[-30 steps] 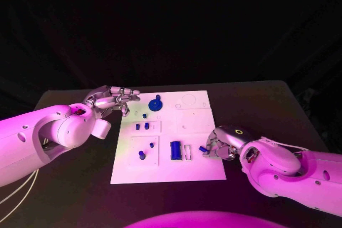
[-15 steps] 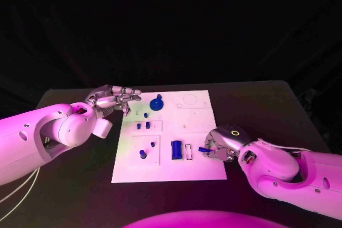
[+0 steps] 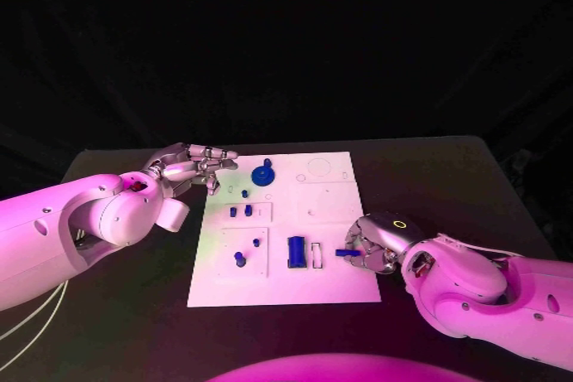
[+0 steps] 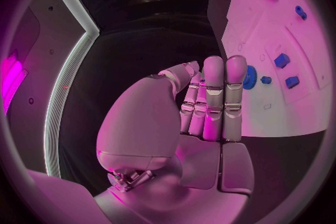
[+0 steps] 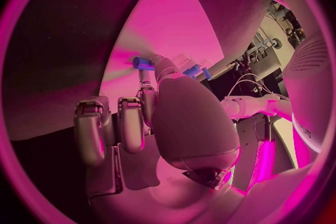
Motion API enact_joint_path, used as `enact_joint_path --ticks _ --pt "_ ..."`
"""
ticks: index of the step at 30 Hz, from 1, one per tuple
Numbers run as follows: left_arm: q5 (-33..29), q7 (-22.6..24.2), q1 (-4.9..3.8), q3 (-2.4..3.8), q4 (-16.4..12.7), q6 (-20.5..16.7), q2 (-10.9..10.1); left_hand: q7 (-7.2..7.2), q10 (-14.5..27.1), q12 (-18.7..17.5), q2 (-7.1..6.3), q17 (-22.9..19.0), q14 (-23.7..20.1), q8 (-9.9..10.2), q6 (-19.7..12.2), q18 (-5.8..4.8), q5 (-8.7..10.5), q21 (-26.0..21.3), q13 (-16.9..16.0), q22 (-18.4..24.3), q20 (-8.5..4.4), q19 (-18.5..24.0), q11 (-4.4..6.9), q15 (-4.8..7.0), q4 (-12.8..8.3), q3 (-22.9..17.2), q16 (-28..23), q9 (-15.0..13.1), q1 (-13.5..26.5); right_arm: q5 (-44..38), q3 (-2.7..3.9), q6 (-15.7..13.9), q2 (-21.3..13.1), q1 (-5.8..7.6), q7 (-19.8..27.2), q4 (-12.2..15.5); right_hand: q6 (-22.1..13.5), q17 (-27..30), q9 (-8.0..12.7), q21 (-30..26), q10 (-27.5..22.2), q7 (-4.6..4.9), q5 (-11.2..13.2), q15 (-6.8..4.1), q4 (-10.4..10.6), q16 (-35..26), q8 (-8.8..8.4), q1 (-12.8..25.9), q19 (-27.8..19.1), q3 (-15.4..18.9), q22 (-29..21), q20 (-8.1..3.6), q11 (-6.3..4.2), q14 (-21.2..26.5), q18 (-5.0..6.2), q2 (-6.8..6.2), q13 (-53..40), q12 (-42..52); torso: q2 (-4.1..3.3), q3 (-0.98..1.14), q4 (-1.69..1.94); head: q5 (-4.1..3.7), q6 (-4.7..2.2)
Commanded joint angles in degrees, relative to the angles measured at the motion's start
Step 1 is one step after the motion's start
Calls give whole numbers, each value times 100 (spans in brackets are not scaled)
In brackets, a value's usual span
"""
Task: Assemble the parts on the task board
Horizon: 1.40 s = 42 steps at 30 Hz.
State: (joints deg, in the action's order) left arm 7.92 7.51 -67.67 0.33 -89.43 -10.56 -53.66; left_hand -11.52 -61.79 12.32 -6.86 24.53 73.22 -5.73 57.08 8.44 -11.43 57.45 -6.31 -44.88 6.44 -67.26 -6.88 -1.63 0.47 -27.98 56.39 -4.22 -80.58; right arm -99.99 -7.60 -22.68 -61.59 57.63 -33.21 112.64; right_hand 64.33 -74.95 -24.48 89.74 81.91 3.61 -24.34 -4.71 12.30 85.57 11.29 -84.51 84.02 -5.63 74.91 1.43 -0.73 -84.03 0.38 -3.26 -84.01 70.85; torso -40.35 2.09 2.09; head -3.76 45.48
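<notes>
holding steady on the left: the left hand (image 3: pixel 189 166) has not moved over the last second; it hovers just off the board's far-left corner, fingers curled loosely together with nothing in them.
task board: the white task board (image 3: pixel 329 291) lies in the middle of the black table (image 3: pixel 108 316), unmoved.
parts already on the board: a blue gear (image 3: pixel 262 176) near the far edge, three small blue pegs (image 3: pixel 240 210) below it, two more small blue pieces (image 3: pixel 245 258) in the near-left panel, and a larger blue block (image 3: pixel 294 251) standing beside an open rectangular slot (image 3: pixel 316 255); none of these has shifted.
on the right: the right hand (image 3: pixel 373 243) is still beside the slot, and the small blue part (image 3: pixel 346 252) it pinches at its fingertips now points at the slot, just beside it; the right wrist view shows the same blue part (image 5: pixel 143 63) pinched at the fingertips over the white board.
meaning for the task: judging by this, the insertion of that piece is close but not done; the part is not yet in the slot, and it likely needs lining up before pressing down.
</notes>
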Motion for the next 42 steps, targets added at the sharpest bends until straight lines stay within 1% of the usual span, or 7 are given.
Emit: enact_joint_path --ticks 1,8,13,18,25,29,42 --pt "19 16 -1 3 -6 96 16 17 46 26 14 -10 -31 -37 -39 99 -13 -17 2 5 4 48 5 6 0 -22 -10 1 23 773 3 -369 11 44 -130 57 -37 -871 -251 26 70 -28 -18 -13 -707 30 107 281 598 -1033 1509 -12 -47 -464 -38 -116 527 14 0 -1 4 0 -2" --pt "19 16 -1 3 -8 100 21 17 46 26 14 -10 -31 -37 -39 99 -13 -17 2 5 4 48 5 6 0 -22 -10 1 23 1257 13 -759 84 94 -105 153 -58 -889 -338 26 92 -46 23 -22 -739 40 174 552 598 -1339 1509 -19 -49 -468 -38 -251 508 40 -7 3 0 -1 -5" --pt "19 15 -1 3 -23 102 20 17 46 26 14 -10 -31 -37 -39 99 -13 -17 2 5 4 48 5 6 0 -22 -10 1 23 1651 17 -820 164 104 -71 154 -62 -893 -368 26 104 -57 14 -28 -727 43 198 677 598 -1435 1509 -23 -59 -469 -38 -279 497 55 -13 -1 4 -15 -8" --pt "19 14 -1 3 -31 104 19 17 46 26 14 -10 -31 -37 -39 99 -13 -17 2 5 4 48 5 6 0 -22 -10 1 23 1878 18 -751 276 106 -47 103 -54 -926 -397 26 138 -81 24 -36 -632 64 225 933 598 -1509 1509 -30 -75 -477 -38 -310 461 113 -6 3 -9 7 8" --pt "19 16 -1 3 -45 112 30 17 46 26 14 -10 -31 -37 -39 99 -13 -17 2 5 4 48 5 6 0 -22 -10 1 23 2114 17 -469 515 96 -41 -55 31 -973 -428 26 213 -127 -22 -63 -394 96 282 1360 598 -1472 1509 -50 -110 -489 -38 -315 366 268 -10 5 12 -2 11" --pt "19 13 -1 3 -54 112 27 17 46 26 14 -10 -31 -37 -39 99 -13 -17 2 5 4 48 5 6 0 -22 -10 1 23 2197 17 -389 614 84 -43 -124 66 -989 -442 26 240 -142 -97 -75 -306 107 309 1526 598 -1415 1509 -63 -123 -492 -38 -330 328 326 -12 2 2 3 13" --pt "19 -2 -2 3 -69 125 18 17 46 26 14 -10 -31 -37 -39 99 -13 -17 2 5 4 48 5 6 0 -22 -10 1 23 2125 17 -317 772 74 -62 -241 127 -1019 -465 26 312 -168 -152 -94 -173 128 358 1762 598 -1257 1509 -83 -144 -498 -38 -315 214 505 -9 2 0 17 31"
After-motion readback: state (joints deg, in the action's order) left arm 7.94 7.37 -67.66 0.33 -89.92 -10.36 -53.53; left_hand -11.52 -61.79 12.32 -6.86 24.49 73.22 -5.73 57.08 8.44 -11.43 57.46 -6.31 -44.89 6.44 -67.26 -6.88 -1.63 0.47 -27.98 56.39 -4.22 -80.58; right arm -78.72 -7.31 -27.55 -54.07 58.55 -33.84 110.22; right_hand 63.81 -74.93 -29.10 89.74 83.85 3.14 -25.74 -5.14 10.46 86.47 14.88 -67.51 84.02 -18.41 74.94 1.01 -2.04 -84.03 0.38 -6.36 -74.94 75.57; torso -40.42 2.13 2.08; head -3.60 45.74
